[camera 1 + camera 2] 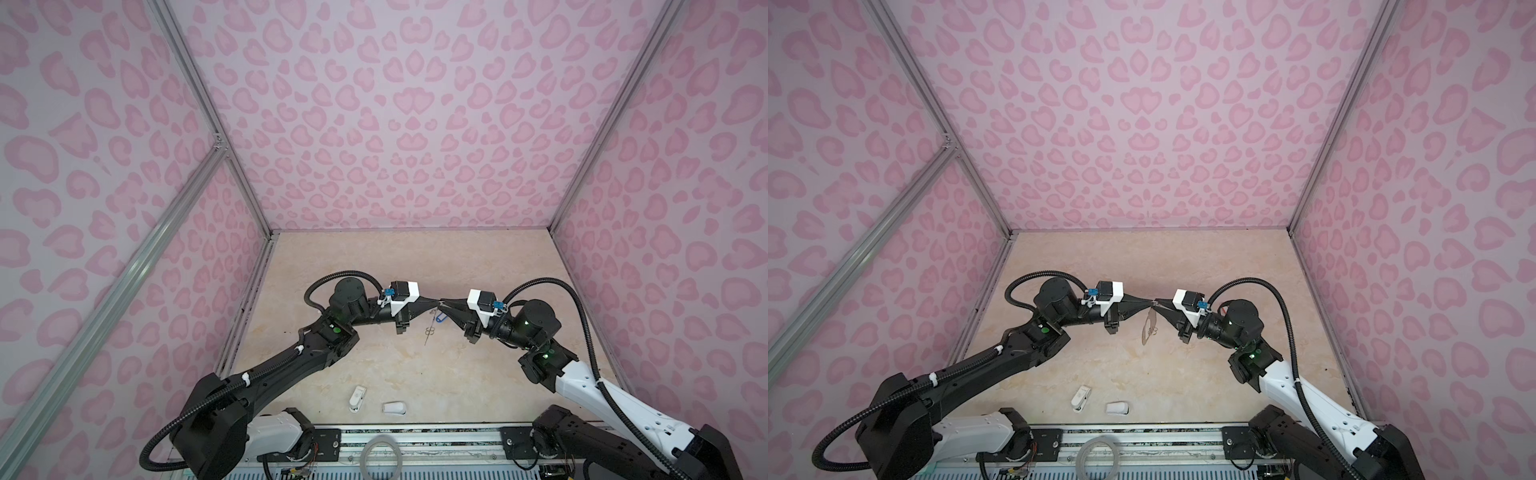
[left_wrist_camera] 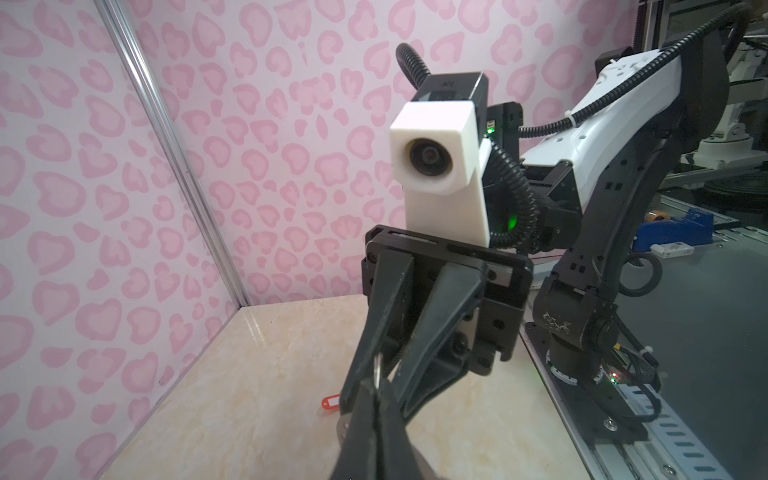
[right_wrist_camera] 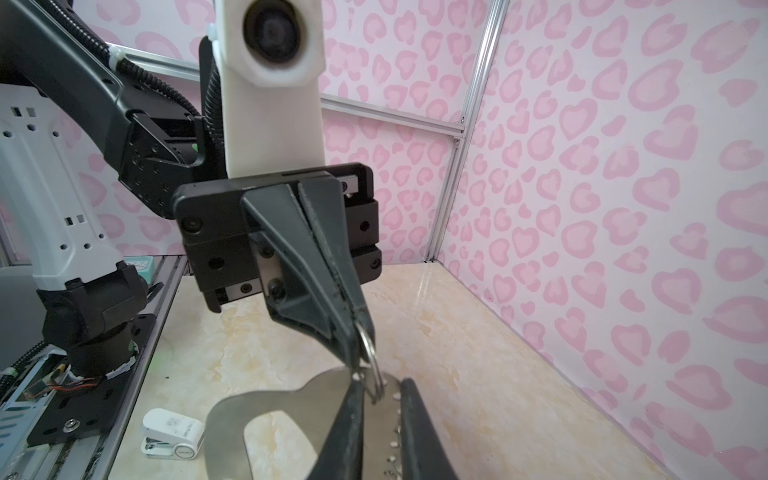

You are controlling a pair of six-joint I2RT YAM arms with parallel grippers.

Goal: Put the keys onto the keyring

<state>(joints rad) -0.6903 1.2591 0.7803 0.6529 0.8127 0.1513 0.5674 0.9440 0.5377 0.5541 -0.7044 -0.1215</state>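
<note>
The keyring (image 3: 291,399), a flat grey plate with an oval cut-out, hangs in mid-air from a wire split ring (image 3: 371,353) at its holed edge. My left gripper (image 2: 376,388) is shut on that ring. My right gripper (image 3: 380,386) faces it tip to tip, jaws a little apart, with the ring's lower end and the plate's holed edge showing between them. In both top views the grippers (image 1: 436,302) (image 1: 1157,304) meet above the table's middle and the keyring (image 1: 1148,328) dangles below. A red-tagged key (image 2: 331,402) lies on the table. A blue tag (image 1: 441,319) shows under the right fingers.
Two small white plastic pieces (image 1: 357,397) (image 1: 394,408) lie near the table's front edge. A pale grey hoop (image 1: 381,457) rests on the front rail. Pink patterned walls with metal posts close in the left, back and right sides.
</note>
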